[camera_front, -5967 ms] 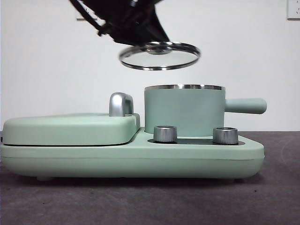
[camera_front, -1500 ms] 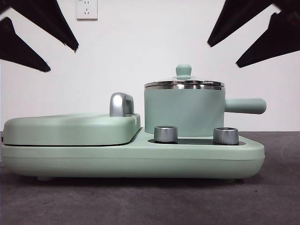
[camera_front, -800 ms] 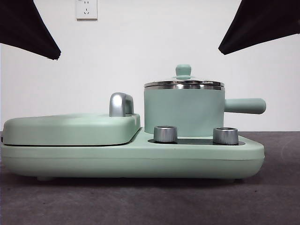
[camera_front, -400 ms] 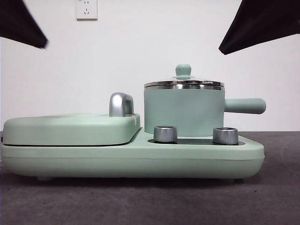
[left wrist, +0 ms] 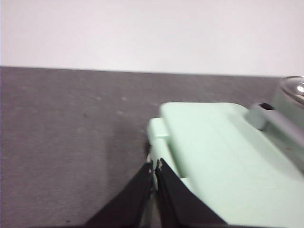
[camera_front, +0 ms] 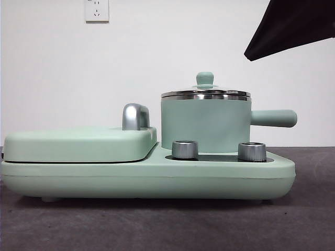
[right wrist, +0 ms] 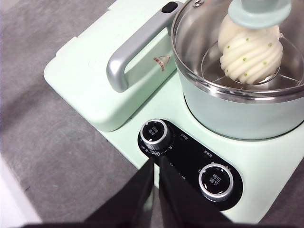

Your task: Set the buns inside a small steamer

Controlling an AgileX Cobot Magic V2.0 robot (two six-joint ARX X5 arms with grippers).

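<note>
Lidded small steamer point(camera_front: 205, 124) holding ridged bun point(right wrist: 251, 53), both claws — left point(left wrist: 155, 166), right point(right wrist: 156, 161) — pinched closed, empty

Behind the dark grey, felt-like table surface point(camera_front: 167, 230) we see a plain white wall point(camera_front: 157, 57) meeting its far edge in a straight line, evenly lit and unmarked, with a white power socket point(camera_front: 97, 10) high on that wall, well above the table.

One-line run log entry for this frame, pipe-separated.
buns: in small steamer | glass lid: on | left gripper: shut, by griddle lid | right gripper: shut, above dials
</note>
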